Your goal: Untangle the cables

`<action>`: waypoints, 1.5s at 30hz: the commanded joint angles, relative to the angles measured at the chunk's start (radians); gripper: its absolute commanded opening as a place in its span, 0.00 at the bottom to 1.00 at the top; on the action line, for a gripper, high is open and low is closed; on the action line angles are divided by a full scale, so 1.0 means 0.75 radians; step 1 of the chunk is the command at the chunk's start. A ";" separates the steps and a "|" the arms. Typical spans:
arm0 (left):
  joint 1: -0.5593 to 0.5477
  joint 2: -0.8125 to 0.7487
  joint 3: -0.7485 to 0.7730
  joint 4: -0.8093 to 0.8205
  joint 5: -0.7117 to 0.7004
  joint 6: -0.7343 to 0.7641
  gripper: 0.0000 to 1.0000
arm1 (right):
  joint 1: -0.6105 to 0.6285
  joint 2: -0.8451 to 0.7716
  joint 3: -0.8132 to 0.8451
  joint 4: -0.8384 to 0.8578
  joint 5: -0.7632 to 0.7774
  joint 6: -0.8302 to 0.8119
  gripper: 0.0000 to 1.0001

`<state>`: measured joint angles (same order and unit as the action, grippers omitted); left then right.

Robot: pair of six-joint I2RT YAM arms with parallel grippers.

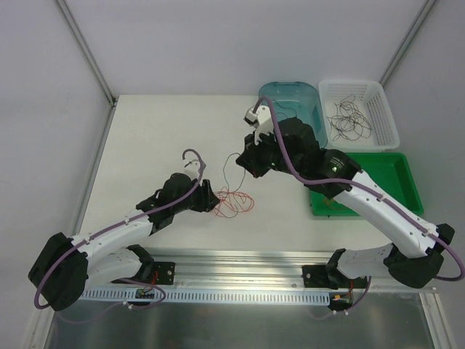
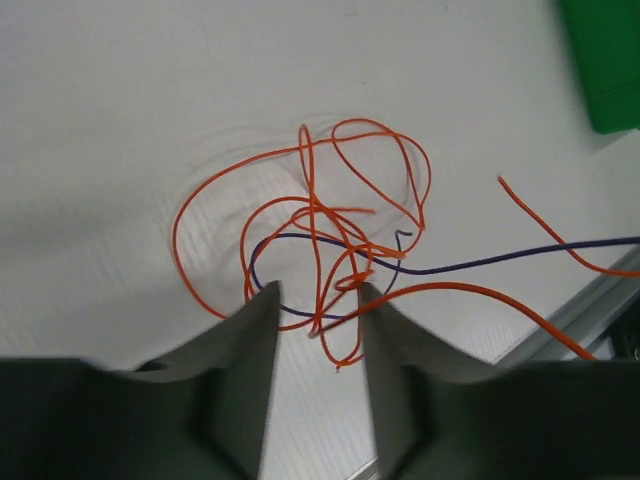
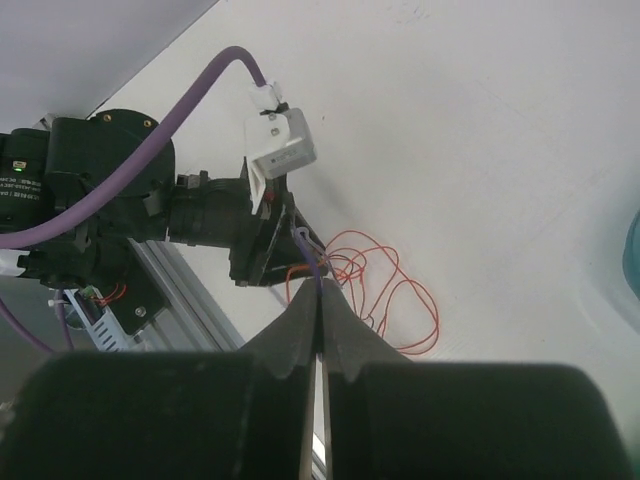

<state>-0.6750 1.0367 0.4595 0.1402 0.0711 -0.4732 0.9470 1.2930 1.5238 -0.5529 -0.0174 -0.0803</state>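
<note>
Left jaws: I see them narrowed but not closed. The orange cables (image 2: 316, 212) lie looped on the table (image 2: 110, 110) just ahead, with a few strands crossing between the tips.
Right jaws: closed, pinching a purple cable (image 3: 311, 262) at the tips; it leads away into the orange tangle.

Overhead camera looks down on the table (image 1: 145, 145); both close wrist cameras share the cables (image 2: 320, 230).
</note>
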 commanded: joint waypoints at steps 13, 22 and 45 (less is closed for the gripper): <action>0.278 0.080 0.042 -0.444 -0.541 -0.526 0.00 | 0.005 -0.427 0.085 -0.161 0.498 -0.128 0.01; 0.671 0.207 0.158 -0.671 -0.518 -0.615 0.00 | 0.007 -0.554 0.183 -0.263 0.555 -0.163 0.01; 0.953 0.037 0.132 -0.682 -0.126 -0.361 0.22 | 0.005 -0.522 0.283 -0.320 0.447 -0.185 0.01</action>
<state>0.0490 1.1122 0.5507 -0.3573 -0.1455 -0.8295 0.9497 0.8356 1.7012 -0.8268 0.4179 -0.2180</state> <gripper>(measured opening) 0.175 0.020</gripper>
